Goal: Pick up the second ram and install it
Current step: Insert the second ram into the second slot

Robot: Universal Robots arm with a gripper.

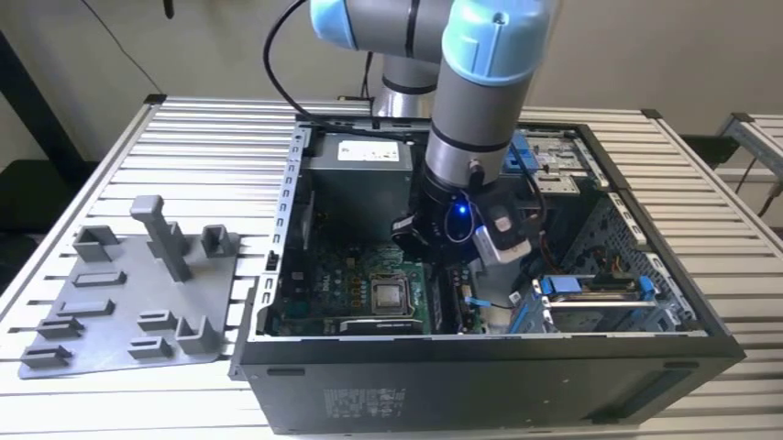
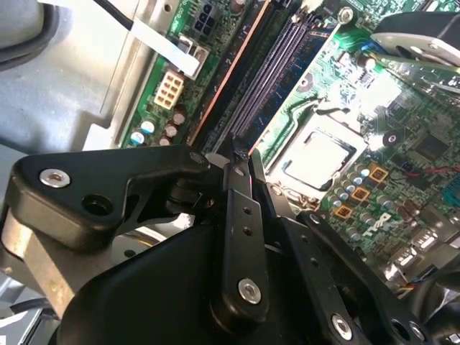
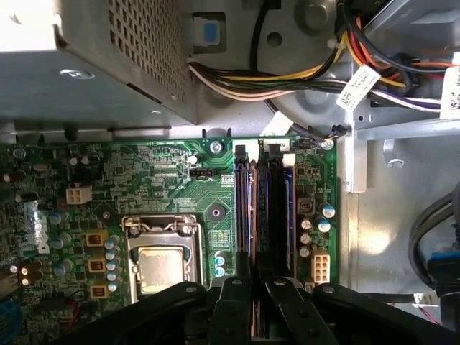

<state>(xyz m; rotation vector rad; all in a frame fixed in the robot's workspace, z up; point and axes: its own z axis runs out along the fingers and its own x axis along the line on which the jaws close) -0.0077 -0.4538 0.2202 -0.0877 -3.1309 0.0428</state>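
The second ram (image 3: pixel 249 215) stands on edge along the memory slots (image 3: pixel 279 208) of the motherboard (image 3: pixel 144 180). Its middle is pinched between the jaws of the gripper (image 3: pixel 255 305). We judge that this step calls for holding the stick parallel to its slot and pressing evenly, straight down. The fingertips cover the middle of the stick, and we cannot tell whether the contacts are seated or the latches are shut.
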